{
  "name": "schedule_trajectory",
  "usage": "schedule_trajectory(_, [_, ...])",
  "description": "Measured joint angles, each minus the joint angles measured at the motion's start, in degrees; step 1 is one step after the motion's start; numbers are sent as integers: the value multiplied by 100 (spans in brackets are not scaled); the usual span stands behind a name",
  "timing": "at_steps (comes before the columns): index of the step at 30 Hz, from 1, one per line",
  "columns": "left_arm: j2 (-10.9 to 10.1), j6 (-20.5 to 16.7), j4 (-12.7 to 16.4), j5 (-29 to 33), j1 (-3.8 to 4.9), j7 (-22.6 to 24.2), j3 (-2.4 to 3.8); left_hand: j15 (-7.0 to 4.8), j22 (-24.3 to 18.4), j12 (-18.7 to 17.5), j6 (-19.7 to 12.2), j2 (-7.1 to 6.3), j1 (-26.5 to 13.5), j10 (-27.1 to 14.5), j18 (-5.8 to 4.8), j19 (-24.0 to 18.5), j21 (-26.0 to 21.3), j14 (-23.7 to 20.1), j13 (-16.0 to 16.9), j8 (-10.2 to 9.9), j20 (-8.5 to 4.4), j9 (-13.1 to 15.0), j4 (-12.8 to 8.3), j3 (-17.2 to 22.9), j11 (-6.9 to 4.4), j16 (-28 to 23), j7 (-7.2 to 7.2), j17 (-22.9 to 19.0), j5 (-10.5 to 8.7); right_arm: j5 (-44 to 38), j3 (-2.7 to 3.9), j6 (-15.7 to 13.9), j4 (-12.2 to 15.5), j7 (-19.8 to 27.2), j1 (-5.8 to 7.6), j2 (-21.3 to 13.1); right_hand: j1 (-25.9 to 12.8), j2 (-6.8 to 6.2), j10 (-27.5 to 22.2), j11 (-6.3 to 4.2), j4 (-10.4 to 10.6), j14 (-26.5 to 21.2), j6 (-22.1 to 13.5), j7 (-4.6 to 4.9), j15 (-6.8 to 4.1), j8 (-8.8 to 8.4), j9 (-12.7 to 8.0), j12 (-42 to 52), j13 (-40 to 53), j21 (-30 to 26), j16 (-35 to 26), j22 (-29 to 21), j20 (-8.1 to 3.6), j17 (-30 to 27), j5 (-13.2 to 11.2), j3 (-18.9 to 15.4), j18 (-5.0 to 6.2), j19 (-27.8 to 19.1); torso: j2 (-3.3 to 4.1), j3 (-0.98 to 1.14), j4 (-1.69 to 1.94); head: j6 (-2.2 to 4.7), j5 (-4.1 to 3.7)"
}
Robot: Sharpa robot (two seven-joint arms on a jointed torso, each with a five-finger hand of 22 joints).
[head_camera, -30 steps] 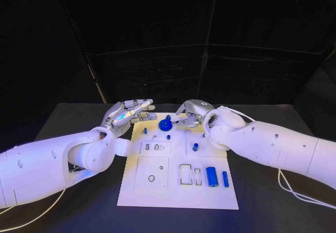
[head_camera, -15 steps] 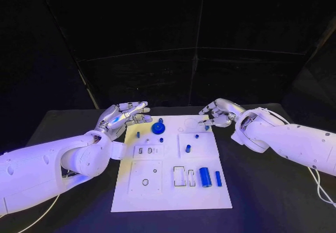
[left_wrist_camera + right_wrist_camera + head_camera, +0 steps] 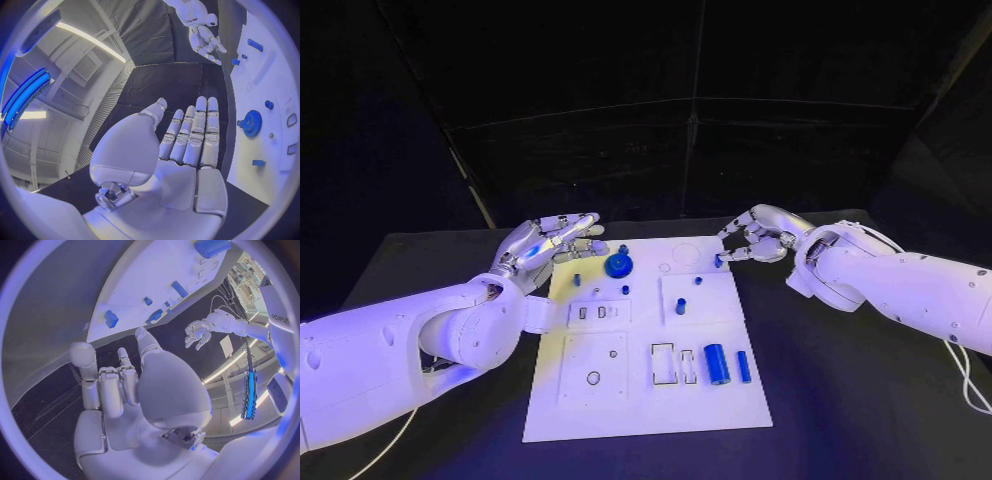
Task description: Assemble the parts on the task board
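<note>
Head view gives me the white task board [image 3: 625,400], a flat matte plate lying on the black desk [image 3: 848,400], with shallow rectangular recesses cut into it. Near its far end stands a blue toothed gear [image 3: 619,266], round and ridged at the rim. Toward the near end lies a blue cylinder [image 3: 715,363], smooth and glossy, with a thinner blue bar [image 3: 743,366] just beside it. A short blue peg [image 3: 681,306] sits near the middle of the board.

My left hand [image 3: 548,244], silver and segmented, hovers at the board's far left corner with its fingers straight and apart, grasping nothing; the left wrist view confirms a flat, released palm. My right hand [image 3: 759,236] hangs at the far right corner with fingers curled inward. I see a small blue piece [image 3: 718,260] at its fingertips, but I cannot tell whether it is pinched.
</note>
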Motion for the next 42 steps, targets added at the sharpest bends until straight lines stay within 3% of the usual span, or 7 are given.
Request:
schedule_trajectory(11, [41, 7, -39, 0, -17, -8, 0, 0, -7, 0, 0, 0, 0, 0, 0, 21, -21, 0, 0, 0, -20, 0, -39, 39, 0, 0, 0, 0, 0, -57, 2, 32, -381, 17, -31, 231, 39, 39, 0, 0, -68, 0, 0, 0, 0, 0, 0, 0, 0, 0, 0, 0, 0, -1, 39, 5, 0, 0, 5, -8, 11, -28, -12])
schedule_trajectory(28, [49, 20, -75, 0, -17, -10, -1, -20, -14, -21, 0, 0, 0, 0, 0, 21, -21, 21, 0, 0, -20, 0, -73, 40, 0, 0, 0, 4, 0, -189, -1, 304, -612, -15, -170, 372, 60, 60, 0, 0, -99, 0, 44, 1, 0, 11, 18, 0, 0, 0, 0, 6, 0, -1, 39, 5, 0, 0, -2, -7, -2, -79, -20])
schedule_trajectory(42, [59, 27, -93, 0, -18, -13, 0, -21, -18, -21, 0, 0, 0, 0, 0, 20, -21, 21, 0, 0, -20, 0, -94, 62, 0, -21, 0, 3, 0, -222, 0, 374, -809, -46, -187, 514, 81, 219, 0, 0, -114, 0, 330, -29, 0, 136, 48, 29, 1, 0, 0, 47, 0, -1, -50, 20, 0, 0, -1, -5, 4, -79, -32])
